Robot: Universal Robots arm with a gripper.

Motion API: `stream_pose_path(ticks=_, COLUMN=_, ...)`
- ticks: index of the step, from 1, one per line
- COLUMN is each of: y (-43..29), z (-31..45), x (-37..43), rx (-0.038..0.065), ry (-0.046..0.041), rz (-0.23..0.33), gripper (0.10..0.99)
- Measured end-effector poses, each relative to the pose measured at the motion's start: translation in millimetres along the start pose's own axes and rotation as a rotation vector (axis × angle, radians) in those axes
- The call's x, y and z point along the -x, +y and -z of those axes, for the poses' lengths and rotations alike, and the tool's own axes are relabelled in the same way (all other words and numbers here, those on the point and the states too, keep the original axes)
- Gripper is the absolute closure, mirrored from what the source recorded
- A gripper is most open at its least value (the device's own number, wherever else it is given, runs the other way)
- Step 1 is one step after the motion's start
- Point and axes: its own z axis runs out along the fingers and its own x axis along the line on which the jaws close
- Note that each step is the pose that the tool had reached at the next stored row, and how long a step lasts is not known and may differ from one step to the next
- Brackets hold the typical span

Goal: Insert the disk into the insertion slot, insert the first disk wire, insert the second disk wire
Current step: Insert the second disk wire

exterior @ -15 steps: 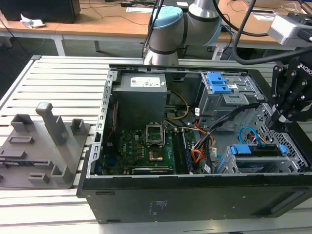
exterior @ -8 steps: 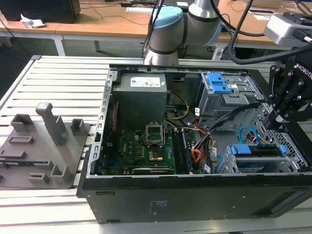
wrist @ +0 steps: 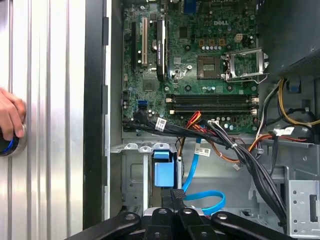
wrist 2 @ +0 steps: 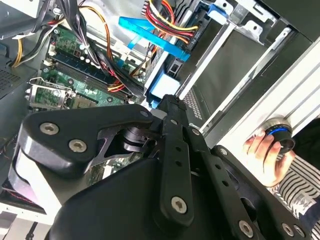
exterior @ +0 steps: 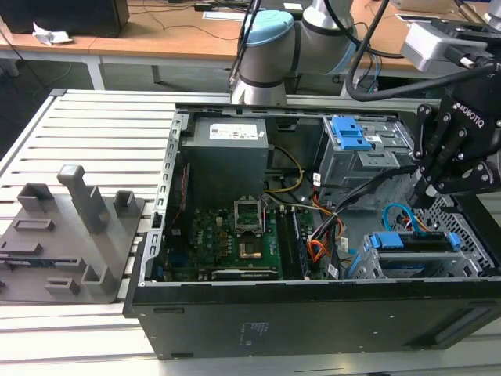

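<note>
- The gripper (exterior: 429, 186) is seen in the exterior view just above the open computer case (exterior: 313, 313), at that view's right, above the blue loop of the second disk wire (exterior: 398, 217)
- In the first wrist view the fingers (wrist: 172, 196) are pressed together into a narrow tip, touching or just above the blue cable (wrist: 205, 197); nothing is pinched
- The same closed tip is shown in the second wrist view (wrist 2: 167, 107), just beside a blue plastic part
- The disk (exterior: 415, 243) is seated in the insertion slot (exterior: 376, 266), at the case's front corner, with its blue caddy edge showing
- The taller grey cage with a blue latch (exterior: 350, 133) is set behind it
- The motherboard (wrist: 200, 65) is exposed, with bundled black cables (wrist: 240, 155) run across its edge
- A person's hand (wrist: 10, 117) is rested on a round knob on the ribbed table (wrist: 45, 100) outside the case; it is also caught in the second wrist view (wrist 2: 265, 155)
</note>
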Motion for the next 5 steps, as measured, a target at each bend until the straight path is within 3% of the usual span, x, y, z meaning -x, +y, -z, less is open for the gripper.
stream_pose_path(ticks=5, y=0.2, z=0.0, x=0.0, rx=0.0, ry=0.0, rz=0.0, gripper=0.98)
